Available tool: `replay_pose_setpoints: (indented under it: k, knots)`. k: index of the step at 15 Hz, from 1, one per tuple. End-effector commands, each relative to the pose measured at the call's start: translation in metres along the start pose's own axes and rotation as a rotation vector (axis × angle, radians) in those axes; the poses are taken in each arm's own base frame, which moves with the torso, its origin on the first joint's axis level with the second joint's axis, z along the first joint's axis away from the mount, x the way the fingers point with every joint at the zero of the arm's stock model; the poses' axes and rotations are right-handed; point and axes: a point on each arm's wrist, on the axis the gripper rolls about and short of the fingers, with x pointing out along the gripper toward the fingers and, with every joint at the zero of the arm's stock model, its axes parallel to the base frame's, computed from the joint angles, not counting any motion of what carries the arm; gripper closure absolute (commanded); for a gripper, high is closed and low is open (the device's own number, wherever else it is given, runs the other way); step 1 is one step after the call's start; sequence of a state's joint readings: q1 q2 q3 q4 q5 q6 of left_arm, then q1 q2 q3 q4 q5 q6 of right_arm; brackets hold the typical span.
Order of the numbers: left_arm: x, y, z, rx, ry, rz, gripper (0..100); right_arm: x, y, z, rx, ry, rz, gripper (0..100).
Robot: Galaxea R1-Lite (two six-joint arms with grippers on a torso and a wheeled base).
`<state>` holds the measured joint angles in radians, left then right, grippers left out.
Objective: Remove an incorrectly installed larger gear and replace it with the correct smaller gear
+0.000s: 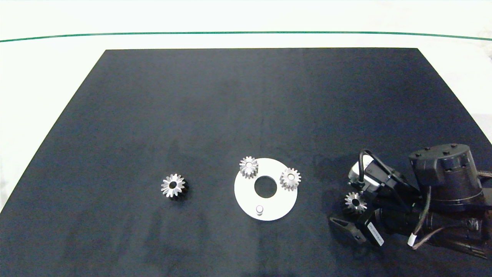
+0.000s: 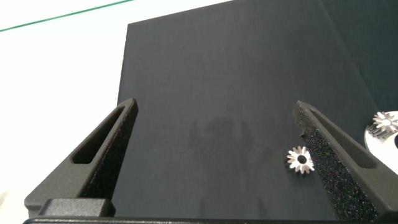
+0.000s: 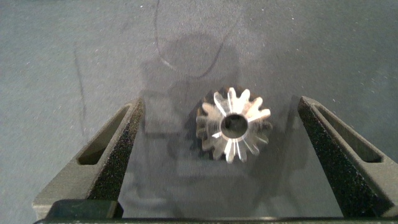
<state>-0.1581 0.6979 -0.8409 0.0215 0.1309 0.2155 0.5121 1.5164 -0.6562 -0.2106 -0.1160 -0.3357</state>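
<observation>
The larger gear (image 1: 173,185) lies alone on the black mat, left of the white round plate (image 1: 246,192); the left wrist view also shows the larger gear (image 2: 301,160). The smaller gear (image 1: 355,202) rests on the mat right of the plate. My right gripper (image 1: 346,204) is open around it, a finger on each side and neither touching. In the right wrist view the smaller gear (image 3: 233,124) sits star face up between the spread fingers of the right gripper (image 3: 221,106). My left gripper (image 2: 216,104) is open, holds nothing and is outside the head view.
Two flat-topped short-toothed gears (image 1: 249,166) (image 1: 290,179) sit on the plate's far edge beside its centre hole (image 1: 265,186). A short bare peg (image 1: 259,209) stands at the plate's near edge. The black mat (image 1: 246,107) stretches far back; white table surrounds it.
</observation>
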Motion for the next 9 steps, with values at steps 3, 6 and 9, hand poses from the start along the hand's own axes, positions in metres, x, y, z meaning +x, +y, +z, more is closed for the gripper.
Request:
replay_pose_setpoints:
  k: [3, 6, 9]
  knots:
    - [0.0016, -0.0005, -0.0012, 0.002, 0.008, -0.001, 0, 0.0078, -0.0018, 0.0008, 0.037, 0.010, -0.010, 3]
    - [0.0014, -0.0006, -0.0019, 0.000, 0.009, -0.001, 0, 0.0069, -0.0017, 0.0013, 0.059, 0.008, -0.011, 9]
    - [0.0014, -0.0006, -0.0019, 0.000, 0.009, -0.001, 0, 0.0054, -0.0021, 0.0007, 0.061, 0.010, -0.013, 15]
